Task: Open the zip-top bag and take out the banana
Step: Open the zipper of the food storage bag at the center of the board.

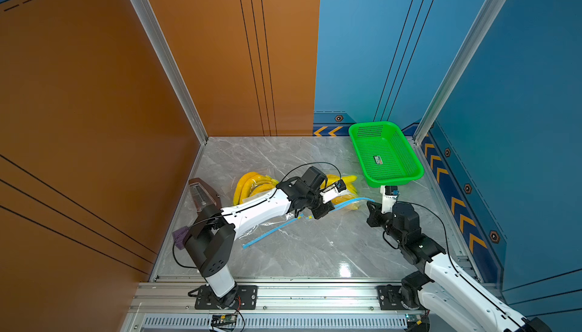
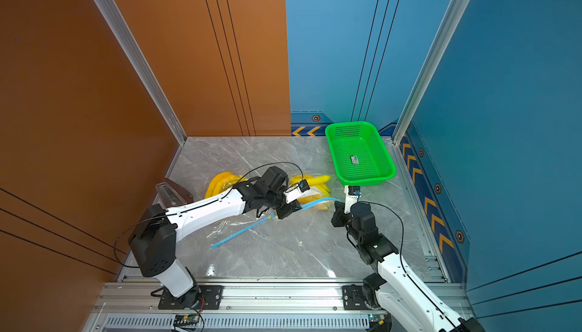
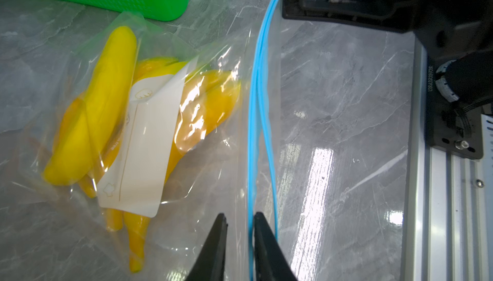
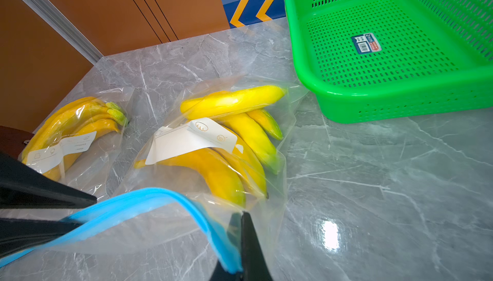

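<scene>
Right jaws pinch the bag's (image 1: 346,205) blue strip (image 1: 271,232) (image 2: 239,233) right of centre in both top views, below the basket (image 1: 395,182). Left wrist view: left jaws narrow, strip between, bottom centre; grip unclear. Right wrist view: bagged bananas (image 4: 213,170) mid-frame.

Stereo overhead; close wrist views share bag (image 3: 213,165)
</scene>
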### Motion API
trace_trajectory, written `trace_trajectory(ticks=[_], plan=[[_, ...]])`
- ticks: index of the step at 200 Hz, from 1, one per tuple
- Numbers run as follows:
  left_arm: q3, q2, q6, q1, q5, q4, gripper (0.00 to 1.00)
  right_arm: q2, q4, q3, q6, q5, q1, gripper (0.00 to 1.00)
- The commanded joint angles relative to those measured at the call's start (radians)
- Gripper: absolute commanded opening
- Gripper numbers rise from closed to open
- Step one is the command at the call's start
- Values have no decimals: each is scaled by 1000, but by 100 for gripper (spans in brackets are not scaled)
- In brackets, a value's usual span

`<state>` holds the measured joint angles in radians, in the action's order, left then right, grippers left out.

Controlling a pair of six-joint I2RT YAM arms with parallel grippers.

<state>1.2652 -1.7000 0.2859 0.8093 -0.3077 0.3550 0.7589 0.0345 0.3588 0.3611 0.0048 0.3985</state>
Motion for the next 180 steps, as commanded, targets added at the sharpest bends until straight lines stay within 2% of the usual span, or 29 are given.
trace_trajectory(ticks=[1,16,36,56,72,104,124,148,180], plan=[[42,-42,10,8,11,45,8,-3,-25,-4,15,27,3,0],[63,-58,-7,7,57,45,0,-2,-28,-3,24,35,3,8],[99,-73,-43,1,136,45,0,-2,-45,4,40,58,3,27],[135,-73,-98,-4,238,45,0,-21,-88,21,62,73,3,52],[154,-63,-146,-2,329,45,0,-62,-139,43,90,71,3,61],[144,-9,-215,22,510,43,0,-165,-209,100,191,32,9,66],[127,49,-254,25,616,42,0,-171,-186,133,244,-14,34,66],[143,110,-292,-50,671,45,0,-89,-144,187,254,-21,103,66],[271,101,-319,-159,688,92,0,95,-41,246,243,-35,200,64]])
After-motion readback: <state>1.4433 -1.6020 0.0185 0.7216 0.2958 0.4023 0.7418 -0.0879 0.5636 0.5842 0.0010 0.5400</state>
